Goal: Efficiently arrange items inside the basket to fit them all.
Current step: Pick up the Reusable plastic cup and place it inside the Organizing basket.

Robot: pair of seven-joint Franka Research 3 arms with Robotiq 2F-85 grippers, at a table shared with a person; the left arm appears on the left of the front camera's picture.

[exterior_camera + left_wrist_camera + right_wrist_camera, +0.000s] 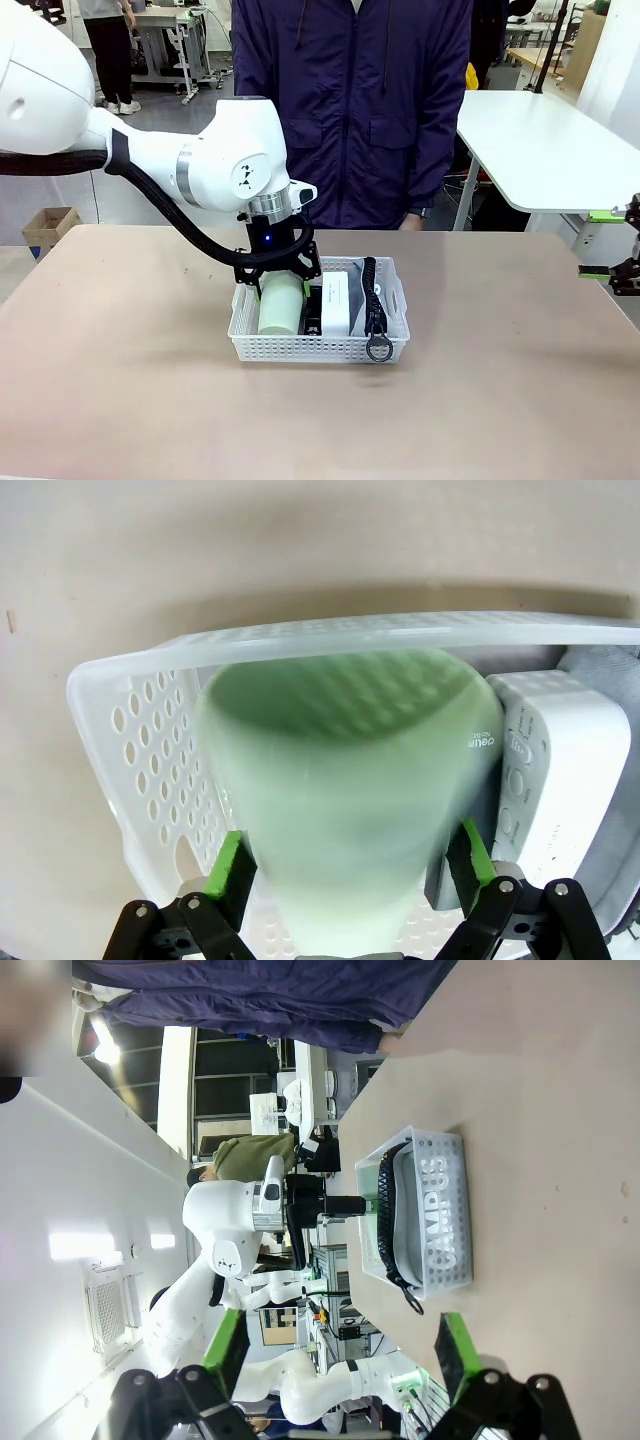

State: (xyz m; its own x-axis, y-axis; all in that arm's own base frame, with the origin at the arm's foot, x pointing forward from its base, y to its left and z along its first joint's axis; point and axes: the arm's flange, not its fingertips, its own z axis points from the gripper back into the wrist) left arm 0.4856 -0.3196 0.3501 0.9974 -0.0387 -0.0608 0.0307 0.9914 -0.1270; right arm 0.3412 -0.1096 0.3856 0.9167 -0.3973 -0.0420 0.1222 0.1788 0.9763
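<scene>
The white lattice basket [320, 345] sits mid-table. The pale green cup [281, 304] lies on its side in the basket's left part, and my left gripper [283, 272] reaches down onto it. In the left wrist view the cup [345, 780] fills the gap between the green pads [232, 868] and is blurred; the gripper looks shut on it. The small white box [335, 300] lies beside the cup, and the grey CAMPUS pouch [435, 1210] stands on edge along the right side, its ring [379, 348] hanging over the rim. The stapler is between the cup and the white box. My right gripper [610, 243] hangs open at the table's right edge.
A person in a dark blue jacket [350, 110] stands at the far side behind the basket. A white table [540, 150] stands at the back right. A cardboard box [50, 225] sits on the floor at the left.
</scene>
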